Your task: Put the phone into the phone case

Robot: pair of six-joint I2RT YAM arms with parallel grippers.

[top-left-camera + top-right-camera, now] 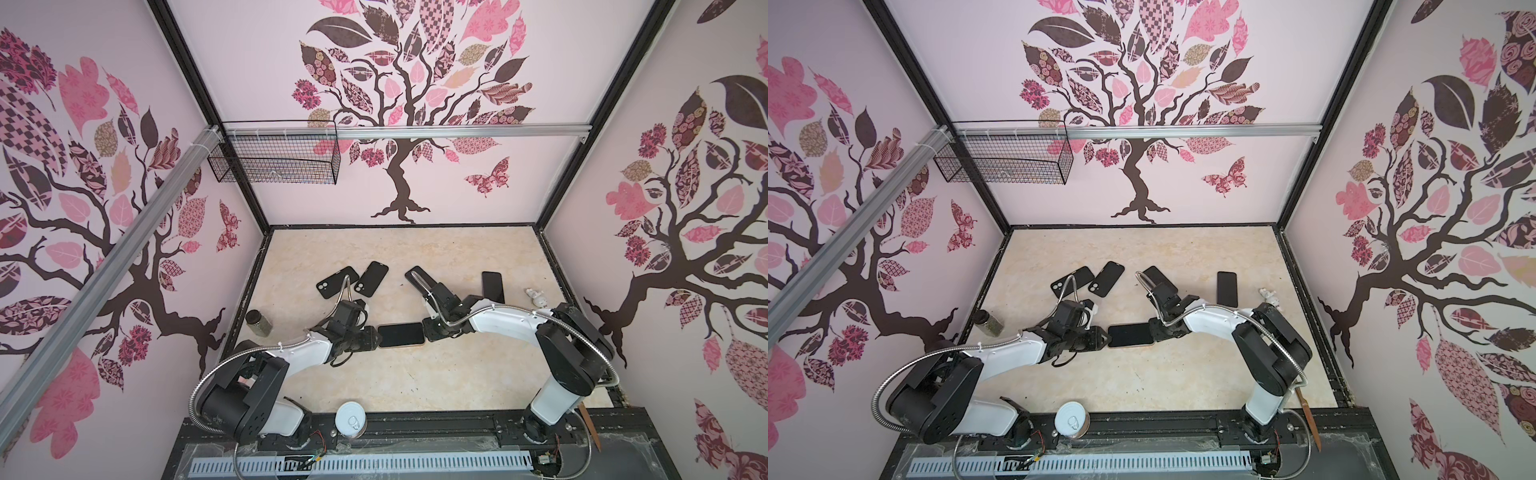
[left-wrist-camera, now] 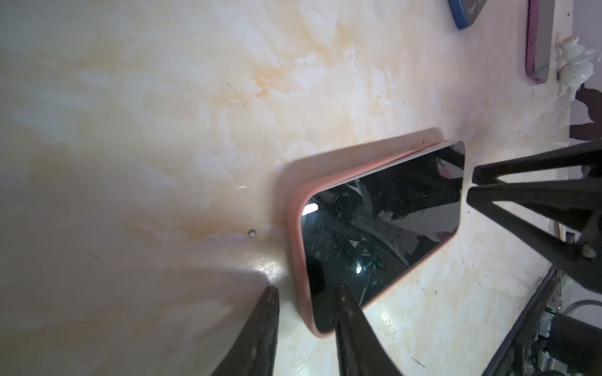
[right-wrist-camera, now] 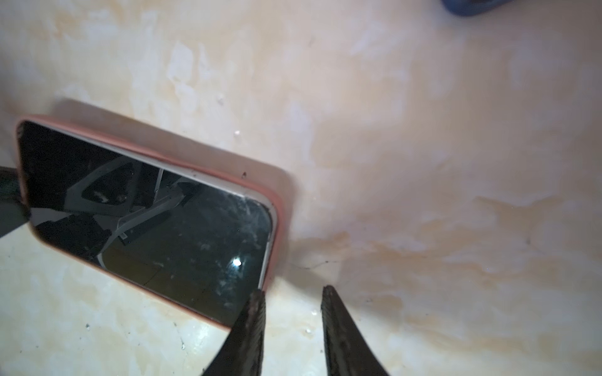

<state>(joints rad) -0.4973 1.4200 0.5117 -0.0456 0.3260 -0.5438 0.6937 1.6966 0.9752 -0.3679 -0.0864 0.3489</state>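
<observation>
Phone (image 1: 401, 335) is lying screen-up at mid-bench (image 1: 457, 374), sitting inside the salmon-pink phone case (image 2: 294, 228). A pale strip of the phone's side is showing above the case rim along one long edge.

Left end effector (image 1: 376, 337) is sitting at the phone's left short end, jaws standing narrowly apart. In the left wrist view one fingertip (image 2: 342, 293) is overlapping the screen corner, its partner is lying over bare bench, and the case rim is showing in the gap; contact cannot be told.

Right end effector (image 1: 427, 330) is facing the opposite short end, jaws likewise narrowly parted. Only bench is showing between them, with one fingertip (image 3: 257, 298) just beside the case corner. Neither is gripping anything.

Toward the far wall a black case (image 1: 337, 282) is lying with its camera cut-out showing, and a bare black handset (image 1: 493, 286) is lying off to the right.
</observation>
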